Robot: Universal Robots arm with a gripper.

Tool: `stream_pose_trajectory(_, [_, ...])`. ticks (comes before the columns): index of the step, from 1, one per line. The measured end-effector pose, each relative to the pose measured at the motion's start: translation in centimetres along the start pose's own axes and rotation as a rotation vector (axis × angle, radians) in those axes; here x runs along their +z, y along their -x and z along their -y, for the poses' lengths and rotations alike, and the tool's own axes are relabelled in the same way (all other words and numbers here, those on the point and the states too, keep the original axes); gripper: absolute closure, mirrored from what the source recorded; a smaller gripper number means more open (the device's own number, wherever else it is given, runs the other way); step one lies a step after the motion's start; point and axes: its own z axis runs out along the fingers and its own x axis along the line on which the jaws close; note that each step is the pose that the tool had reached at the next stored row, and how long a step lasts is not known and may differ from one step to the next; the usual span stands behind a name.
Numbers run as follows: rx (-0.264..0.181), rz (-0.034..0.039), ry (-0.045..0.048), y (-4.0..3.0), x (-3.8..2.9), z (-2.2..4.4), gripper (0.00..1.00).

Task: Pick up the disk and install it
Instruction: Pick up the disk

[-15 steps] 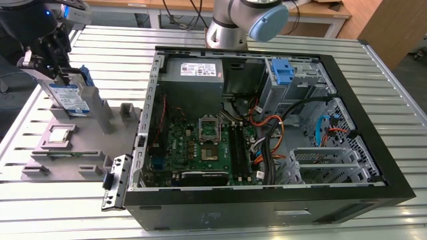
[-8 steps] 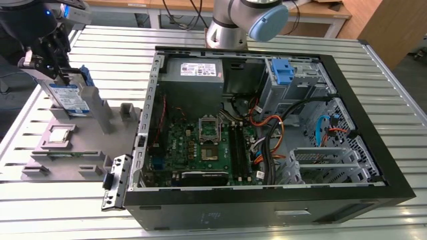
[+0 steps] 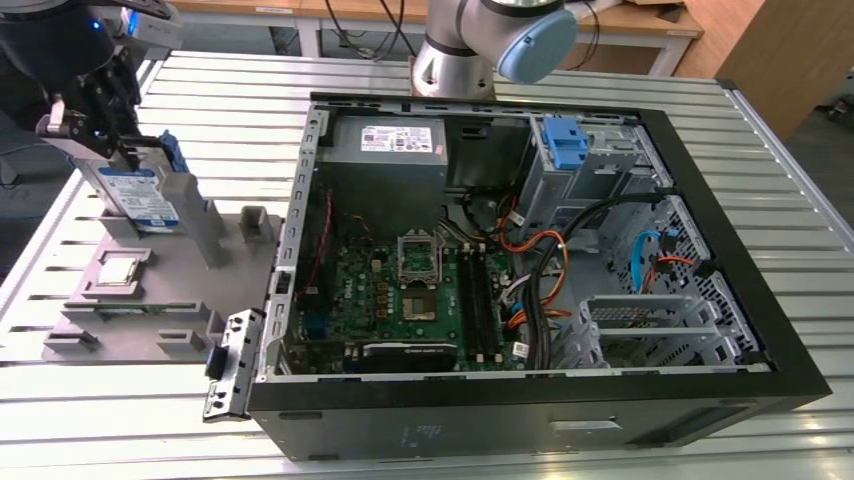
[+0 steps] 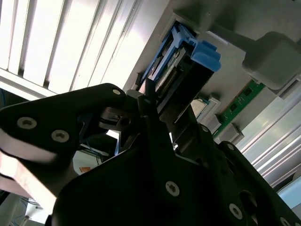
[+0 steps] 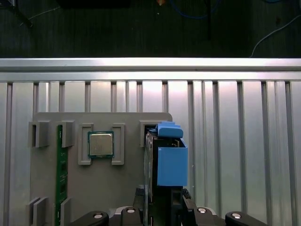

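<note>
Blue plastic frames the disk [image 3: 134, 195], which stands on edge at the far end of a grey fixture plate [image 3: 147, 290], towards the exterior view's left. The pincer [image 3: 107, 150] comes down on it from above and is clamped on it, one dark finger [image 4: 146, 92] pressed against each broad face. Whether the disk's lower edge rests in the fixture's slot or hangs just clear of it cannot be told.

In the first wrist view the carrier's blue end tab [image 5: 171, 165] points away from the camera. A square processor chip [image 5: 100, 144] sits in a pocket of the fixture just beside the disk, and a green memory stick [image 5: 59, 174] lies in a slot further along.

The fixture lies on a slatted aluminium counter [image 3: 134, 420]. To the exterior view's right of it, well apart from the disk, an open black computer case [image 3: 534, 410] lies on its side with its motherboard and cables exposed. An upright blue bracket [image 3: 567, 140] stands at the metal drive bay near the case's far wall. The arm's base [image 3: 454, 60] rises behind the case.
</note>
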Motion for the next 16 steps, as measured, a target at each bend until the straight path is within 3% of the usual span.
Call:
stream_pose_trajectory(2, [0.000,-0.0001,0.0000,0.00,0.00,0.00,0.65])
stream_pose_trajectory(16, [0.000,0.0000,0.0000,0.00,0.00,0.00,0.65])
